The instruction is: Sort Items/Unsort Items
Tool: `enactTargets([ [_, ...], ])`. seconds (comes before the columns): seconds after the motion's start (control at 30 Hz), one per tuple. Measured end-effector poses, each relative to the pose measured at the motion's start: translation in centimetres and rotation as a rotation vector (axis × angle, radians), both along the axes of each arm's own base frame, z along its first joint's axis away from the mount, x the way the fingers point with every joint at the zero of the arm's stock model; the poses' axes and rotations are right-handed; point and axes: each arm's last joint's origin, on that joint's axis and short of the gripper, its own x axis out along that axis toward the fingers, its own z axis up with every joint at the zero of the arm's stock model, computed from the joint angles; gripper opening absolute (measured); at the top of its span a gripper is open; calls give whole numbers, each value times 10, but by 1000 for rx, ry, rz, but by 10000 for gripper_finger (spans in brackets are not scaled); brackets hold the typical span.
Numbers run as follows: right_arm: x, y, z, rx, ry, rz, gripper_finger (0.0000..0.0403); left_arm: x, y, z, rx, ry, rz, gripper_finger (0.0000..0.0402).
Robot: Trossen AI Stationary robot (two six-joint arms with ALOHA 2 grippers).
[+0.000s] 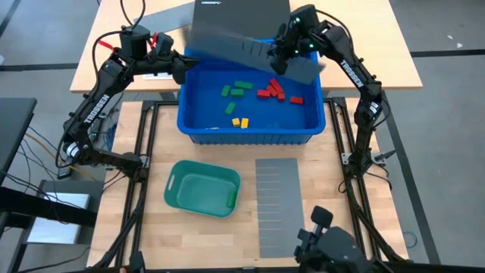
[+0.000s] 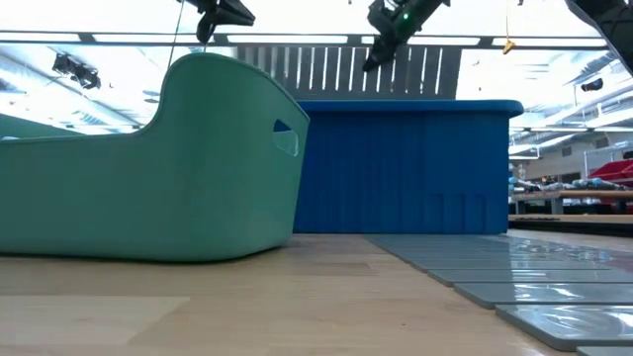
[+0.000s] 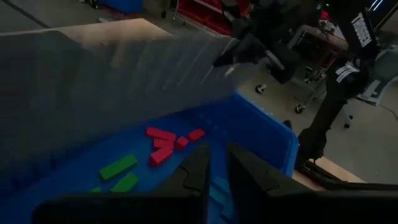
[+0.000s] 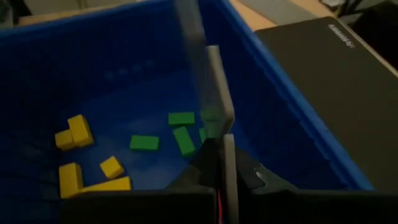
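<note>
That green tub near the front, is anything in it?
Yes, a green block. The high view shows the teal tray with one green block at its right side; the other blocks lie in the blue bin.

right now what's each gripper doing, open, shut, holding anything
Left gripper: nearly closed, at the grey divider sheet; a hold cannot be told.
Right gripper: shut on the grey divider sheet, above the blue bin.
</note>
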Motion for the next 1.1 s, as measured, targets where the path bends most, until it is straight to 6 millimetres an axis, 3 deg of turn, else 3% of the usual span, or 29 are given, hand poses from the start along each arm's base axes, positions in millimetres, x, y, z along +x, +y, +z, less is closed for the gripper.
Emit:
enactTargets([
  [0.4, -18, 27, 31, 10, -100, -56, 0, 1, 1, 3, 30, -22, 0, 58],
  [0.6, -26, 55, 48, 144, -217, -72, 0, 1, 1, 3, 29, -22, 0, 58],
  [1.1, -35, 183, 74, 631, -297, -30, 0, 0, 1, 3, 57, -10, -8, 58],
])
